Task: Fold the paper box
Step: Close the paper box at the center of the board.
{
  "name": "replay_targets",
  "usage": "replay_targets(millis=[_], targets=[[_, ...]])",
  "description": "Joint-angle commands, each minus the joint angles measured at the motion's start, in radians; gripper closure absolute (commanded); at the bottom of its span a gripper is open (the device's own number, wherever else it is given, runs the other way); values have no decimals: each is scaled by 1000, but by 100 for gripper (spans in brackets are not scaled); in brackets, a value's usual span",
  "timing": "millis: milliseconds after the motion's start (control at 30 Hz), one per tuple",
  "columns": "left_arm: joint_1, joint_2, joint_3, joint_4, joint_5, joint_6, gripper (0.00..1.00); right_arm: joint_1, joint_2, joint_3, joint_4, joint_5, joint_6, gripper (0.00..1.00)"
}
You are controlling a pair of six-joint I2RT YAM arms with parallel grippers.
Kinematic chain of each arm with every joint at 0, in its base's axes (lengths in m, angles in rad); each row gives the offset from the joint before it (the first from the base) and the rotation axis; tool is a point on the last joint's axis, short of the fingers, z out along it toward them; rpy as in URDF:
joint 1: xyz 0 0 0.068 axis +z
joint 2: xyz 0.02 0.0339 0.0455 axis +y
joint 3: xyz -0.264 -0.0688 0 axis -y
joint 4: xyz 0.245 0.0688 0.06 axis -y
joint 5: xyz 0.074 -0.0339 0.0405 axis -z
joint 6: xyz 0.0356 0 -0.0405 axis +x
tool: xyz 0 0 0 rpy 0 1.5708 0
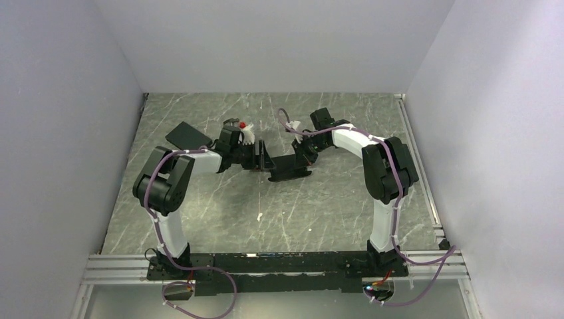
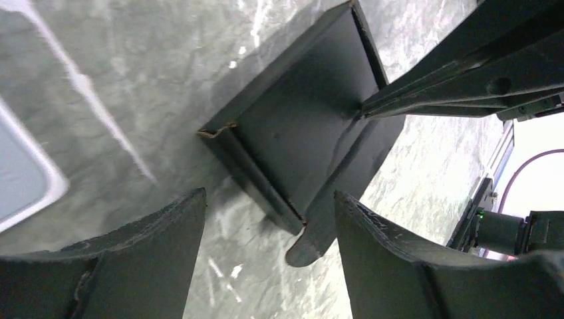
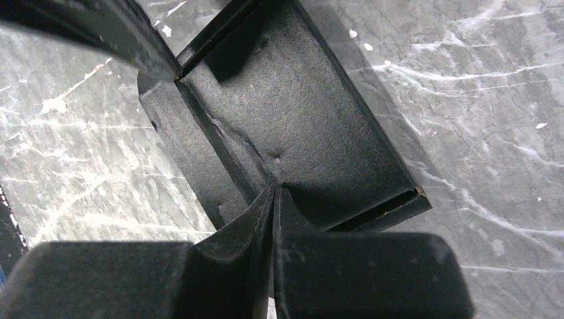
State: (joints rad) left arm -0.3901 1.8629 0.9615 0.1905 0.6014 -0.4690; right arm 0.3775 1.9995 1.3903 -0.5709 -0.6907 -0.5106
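**Paper box [image 1: 287, 170], partly formed, on the table [image 1: 319, 212], with one arm at each end of it.** The left gripper [image 2: 269, 199] is held at the box's left end with its fingers set wide apart. A corner of the box is seen just ahead of the gap, and nothing is clasped. The right gripper [image 3: 274, 193] is applied to the box's right side with its fingers brought together. Their tips are set against the crease between the floor panel and a raised side wall. Whether a thickness of card is nipped between them cannot be told. A black slab [image 1: 185, 135] is seen well to the left of the box.

**Risks, as judged.** The box is steadied at one crease only, so it may be slid or swung across the table when the left fingers are closed on it. The panel is wrinkled beside the right tips and may be folded off its scored line if pressed harder. The loose rounded tab [image 2: 309, 249] may be caught under a finger and bent.

**Views compared.** The box's place between the two arms is given by the overhead view alone. The rounded tab is shown by all three views, and the wrinkle in the floor panel only by the right wrist view.
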Motion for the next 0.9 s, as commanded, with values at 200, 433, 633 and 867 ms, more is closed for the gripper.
replay_targets(millis=[200,433,633,867], targets=[[-71,90,107,-129,-124,3,46,-38,0,27,-10,-89,41,90],[-81,145,142,-235,-180,42,53,-82,-73,22,-3,-170,71,85],[-88,154,151,-244,-189,46,54,-165,-149,-58,113,-157,186,76],[-92,155,149,-232,-180,40,54,-237,-71,-131,215,-80,386,40]])
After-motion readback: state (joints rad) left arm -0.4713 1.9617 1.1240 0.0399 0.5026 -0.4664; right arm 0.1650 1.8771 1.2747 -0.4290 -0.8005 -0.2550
